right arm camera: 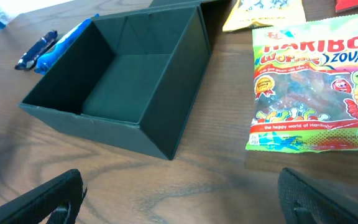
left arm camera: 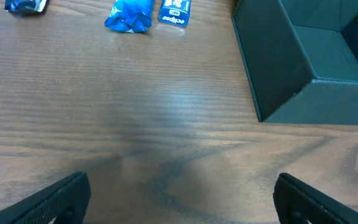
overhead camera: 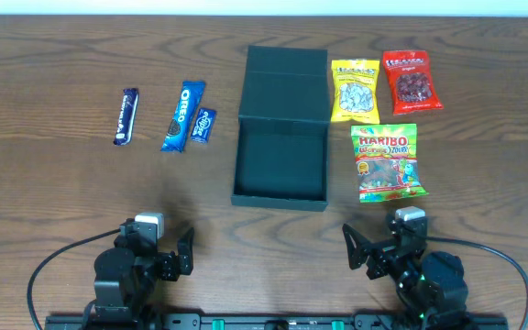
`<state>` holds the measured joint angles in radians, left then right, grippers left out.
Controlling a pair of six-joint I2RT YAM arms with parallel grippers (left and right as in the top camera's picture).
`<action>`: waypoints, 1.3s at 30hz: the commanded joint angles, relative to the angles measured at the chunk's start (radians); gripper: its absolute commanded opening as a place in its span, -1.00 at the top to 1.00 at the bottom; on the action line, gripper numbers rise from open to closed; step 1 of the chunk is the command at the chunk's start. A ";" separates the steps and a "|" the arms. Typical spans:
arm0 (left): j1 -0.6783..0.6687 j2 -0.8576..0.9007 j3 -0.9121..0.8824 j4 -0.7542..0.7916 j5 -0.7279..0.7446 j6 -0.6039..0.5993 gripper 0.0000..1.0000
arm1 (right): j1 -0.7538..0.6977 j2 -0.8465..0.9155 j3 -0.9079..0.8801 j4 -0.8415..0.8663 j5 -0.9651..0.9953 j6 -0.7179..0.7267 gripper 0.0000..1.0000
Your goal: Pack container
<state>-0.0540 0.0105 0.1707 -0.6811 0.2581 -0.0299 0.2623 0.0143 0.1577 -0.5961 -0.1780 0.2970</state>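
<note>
The dark teal-green container (overhead camera: 280, 165) stands open and empty at the table's middle, its flap lid (overhead camera: 285, 84) laid back behind it. It also shows in the left wrist view (left arm camera: 303, 68) and the right wrist view (right arm camera: 123, 81). Left of it lie a dark bar (overhead camera: 127, 115), a blue Oreo packet (overhead camera: 183, 115) and a small blue packet (overhead camera: 203, 126). Right of it lie a yellow packet (overhead camera: 354, 90), a red packet (overhead camera: 412, 81) and a Haribo bag (overhead camera: 388, 162), which the right wrist view (right arm camera: 316, 87) also shows. My left gripper (overhead camera: 165, 252) and right gripper (overhead camera: 376, 249) are open and empty near the front edge.
The table is brown wood. Black cables loop round both arm bases at the front. In the left wrist view the blue Oreo packet (left arm camera: 129, 15) and the small blue packet (left arm camera: 175, 12) lie at the top edge.
</note>
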 commanded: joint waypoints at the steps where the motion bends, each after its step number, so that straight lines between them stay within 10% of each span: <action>1: 0.005 -0.007 -0.005 -0.003 -0.006 -0.011 -0.90 | 0.006 -0.009 -0.003 0.002 0.014 0.009 -0.98; 13: 0.005 -0.007 -0.005 -0.003 -0.006 -0.011 -0.90 | 0.006 -0.009 -0.003 0.004 0.021 0.014 -0.99; 23: 0.005 -0.007 -0.005 -0.003 -0.006 -0.011 -0.91 | 0.006 -0.009 -0.003 0.006 -0.039 0.388 -0.98; 39: 0.005 -0.007 -0.005 -0.003 -0.006 -0.011 -0.91 | 0.006 0.020 0.010 0.060 -0.108 0.238 -0.94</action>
<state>-0.0540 0.0105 0.1707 -0.6811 0.2581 -0.0299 0.2623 0.0170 0.1570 -0.5316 -0.2737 0.5900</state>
